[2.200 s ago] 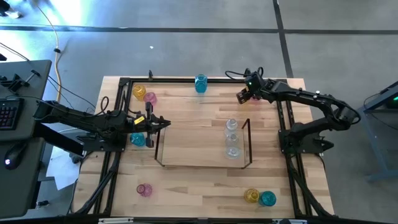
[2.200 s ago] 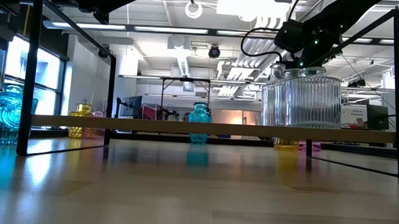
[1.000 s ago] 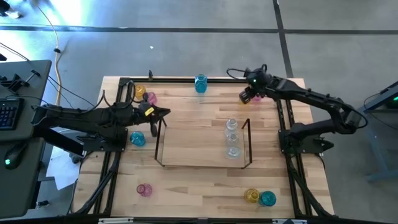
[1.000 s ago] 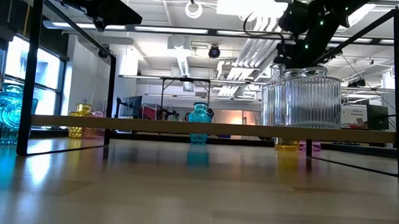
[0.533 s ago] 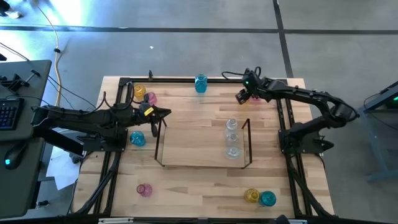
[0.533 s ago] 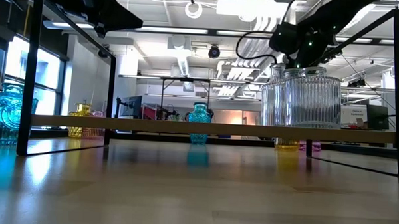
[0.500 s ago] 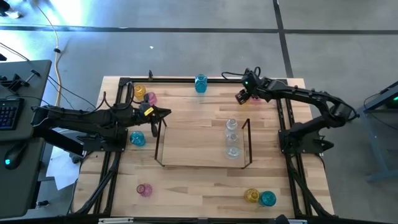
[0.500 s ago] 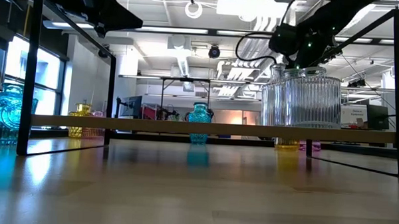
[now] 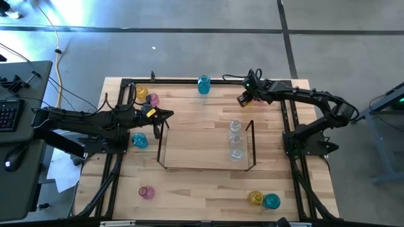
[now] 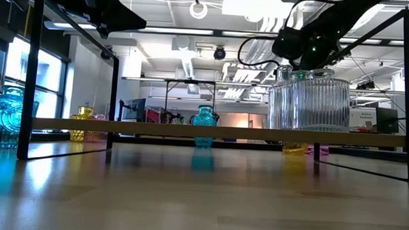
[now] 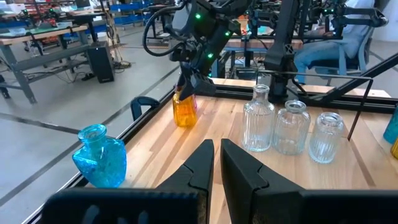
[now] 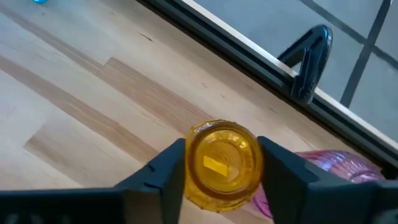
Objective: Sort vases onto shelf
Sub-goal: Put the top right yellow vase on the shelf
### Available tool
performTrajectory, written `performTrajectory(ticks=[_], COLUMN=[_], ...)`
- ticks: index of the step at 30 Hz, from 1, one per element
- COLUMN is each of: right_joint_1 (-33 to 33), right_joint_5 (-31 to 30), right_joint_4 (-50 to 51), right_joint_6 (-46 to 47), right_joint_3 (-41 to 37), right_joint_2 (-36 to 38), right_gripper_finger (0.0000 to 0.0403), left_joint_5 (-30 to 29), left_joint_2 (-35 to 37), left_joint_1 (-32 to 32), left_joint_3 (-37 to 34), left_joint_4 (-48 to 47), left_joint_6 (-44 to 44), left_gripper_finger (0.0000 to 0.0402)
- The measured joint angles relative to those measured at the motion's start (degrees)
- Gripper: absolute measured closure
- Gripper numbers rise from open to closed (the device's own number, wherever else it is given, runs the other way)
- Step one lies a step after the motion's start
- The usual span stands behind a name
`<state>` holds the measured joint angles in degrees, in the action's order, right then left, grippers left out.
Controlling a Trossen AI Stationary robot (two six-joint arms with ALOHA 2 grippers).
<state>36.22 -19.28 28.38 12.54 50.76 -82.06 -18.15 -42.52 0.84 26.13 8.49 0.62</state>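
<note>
**A:** As seen from above, how far along is the sorting?

**B:** Three clear vases stand in a row on the shelf near its right end frame. The others sit on the wooden table: a teal vase at the far edge, a yellow and pink pair at the far left corner, a teal one beside the left arm, a pink one near the front left, and a yellow and teal pair at the front right. So most of the job is left, by this count.

**A:** And the low view?

**B:** The clear vases loom large on the shelf surface, with the right arm dark above them. The shelf's wire end frames stand between the arms and the open shelf space, something to steer around.

**A:** The left wrist view?

**B:** The left gripper has its fingers nearly together and holds nothing, just off the shelf's left end. Across the table, the right arm is at a yellow vase by the black table frame.

**A:** The right wrist view?

**B:** The right gripper has its fingers on either side of that yellow vase's neck, still closing. A pink vase lies just beside it and could be knocked on the lift.
</note>
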Motion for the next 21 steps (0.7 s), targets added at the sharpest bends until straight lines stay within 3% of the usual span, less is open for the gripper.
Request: performTrajectory(ticks=[3, 15, 21], right_joint_1=[0.01, -0.39, -3.07], right_joint_5=[0.06, 1.15, 0.87], right_joint_4=[0.16, 1.78, 5.84], right_joint_6=[-0.83, -2.38, -2.54], right_joint_3=[0.02, -0.06, 6.34], right_joint_2=[0.12, 5.57, 7.76], right_gripper_finger=[0.0283, 0.0283, 0.0283], left_joint_5=[-0.01, -0.02, -0.02], left_joint_2=[0.00, 0.00, 0.00], left_joint_1=[0.00, 0.00, 0.00], left_joint_3=[0.00, 0.00, 0.00], left_joint_4=[0.00, -0.04, -0.04], left_joint_6=[0.00, 0.02, 0.02], left_gripper_finger=[0.0383, 0.0383, 0.0383])
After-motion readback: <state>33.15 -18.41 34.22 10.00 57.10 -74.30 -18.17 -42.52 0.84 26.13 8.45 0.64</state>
